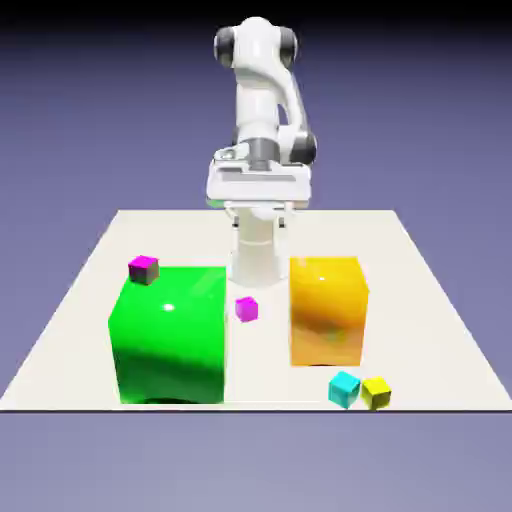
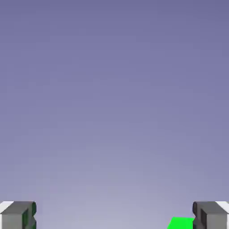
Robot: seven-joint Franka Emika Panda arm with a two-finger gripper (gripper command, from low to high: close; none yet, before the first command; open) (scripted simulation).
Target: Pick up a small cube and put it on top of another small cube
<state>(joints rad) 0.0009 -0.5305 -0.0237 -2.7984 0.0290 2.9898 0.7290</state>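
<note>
Small cube (image 1: 246, 309): bright magenta on every face; it is set on the table (image 1: 430, 300) in the lane between the green block (image 1: 170, 335) and the orange block (image 1: 326, 310), just beside the green block's corner.
Another small cube (image 1: 143, 268): magenta top with dark sides; it is seen at the far corner of the green block, on the exterior view's left, though whether it rests on the block or on the table behind it cannot be told.
Gripper (image 1: 258, 213): the jaws are spread wide and nothing is held; in the hand view one finger tip (image 2: 19, 214) is seen at each bottom corner, with backdrop and a bit of the green block between them.
Arm: it is folded back near its base, well apart from both cubes, so no approach is judged to have begun.
Bystanders: a cyan cube (image 1: 344, 388) and a yellow cube (image 1: 376, 392) are set touching near the front edge, clear of the likely path.
Risk: the narrow lane leaves little room beside the spread fingers.
</note>
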